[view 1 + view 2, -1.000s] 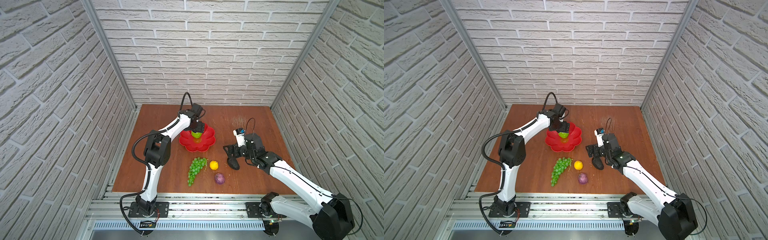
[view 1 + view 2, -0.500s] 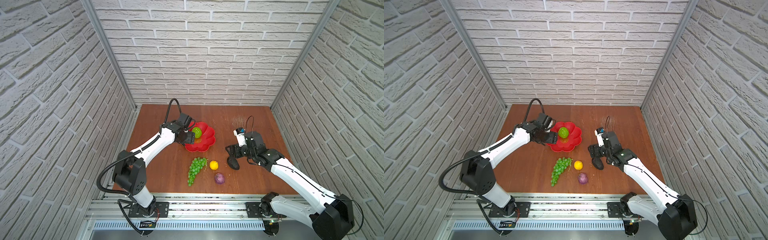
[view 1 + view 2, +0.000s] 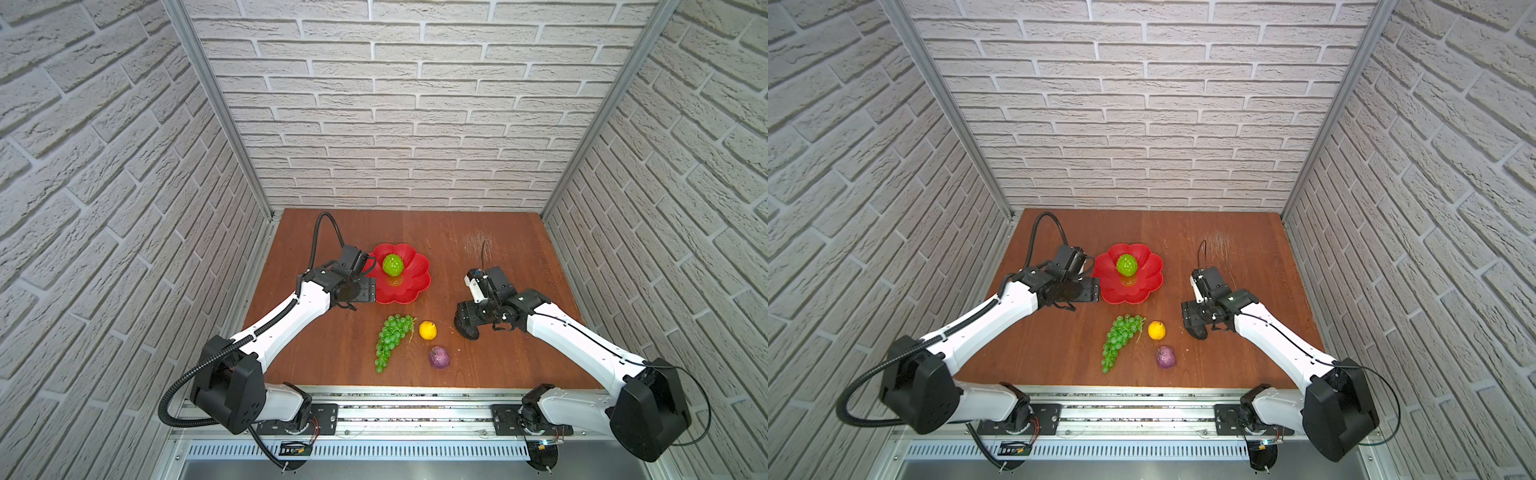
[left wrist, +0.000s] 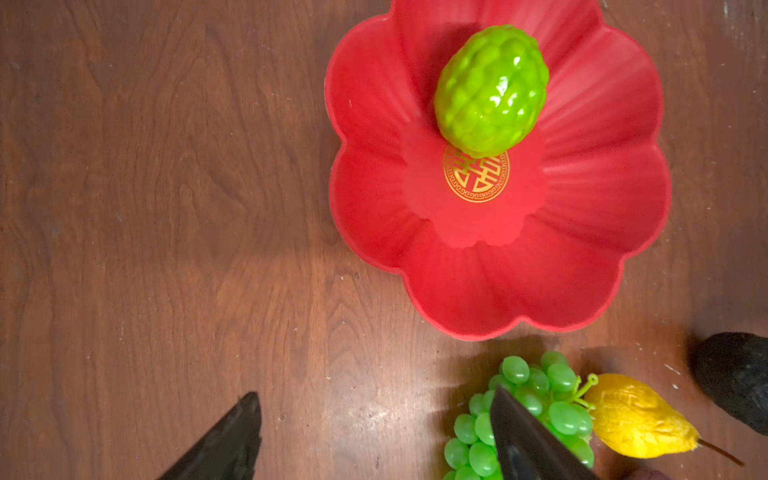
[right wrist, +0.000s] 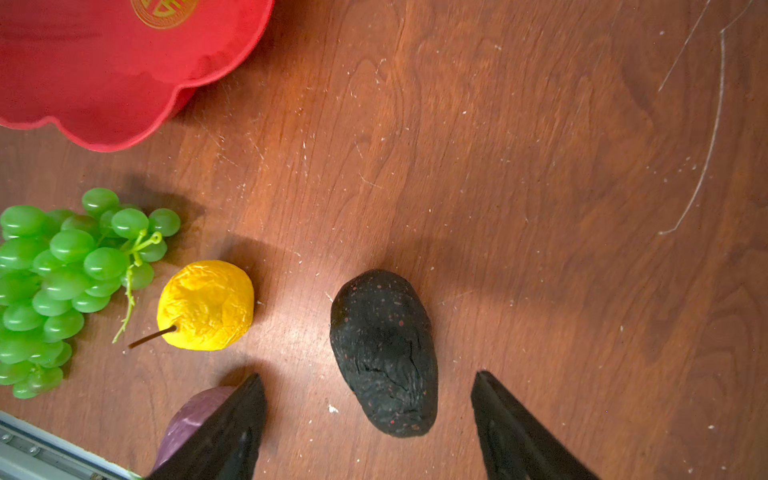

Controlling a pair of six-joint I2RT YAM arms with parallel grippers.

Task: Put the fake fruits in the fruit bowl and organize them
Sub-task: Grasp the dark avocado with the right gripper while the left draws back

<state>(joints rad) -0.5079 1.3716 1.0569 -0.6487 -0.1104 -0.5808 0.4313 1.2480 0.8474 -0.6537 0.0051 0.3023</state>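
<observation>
Parted wide and empty, that was how both sets of jaws stood. My left gripper (image 4: 375, 392) hung over bare table (image 4: 166, 208) with nothing between its fingers. The red fruit bowl (image 4: 457, 291) sat ahead of those jaws and off toward one finger's side, apart from both fingers. The bumpy green ball (image 4: 490, 89) rested inside the bowl on its far slope, just overlapping the gold emblem (image 4: 476, 176) at the centre. It was the only fruit in there. One left finger partly hid the grape bunch (image 5: 54, 282), which lay on the wood just short of the bowl's near rim. My right gripper (image 5: 366, 375) was spread over the avocado (image 5: 382, 353). The near end of that dark, rough fruit lay between the two fingers and the rest of it stretched ahead of them, with wood showing on either side, so I judged the fingers had not touched it. How close to the table the tips were I could not tell. Beyond one right finger lay the lemon (image 5: 205, 305), just beside the grapes, and the purple fruit (image 5: 191, 415) peeped out from behind that same finger. By my count one fruit of five was home and four were left on the table: avocado, lemon, grapes and purple fruit. I took the avocado to be the step in hand, needing only a closing and a lift toward the bowl. The ball's place near the middle might want shifting once the long grape bunch asked for room.
</observation>
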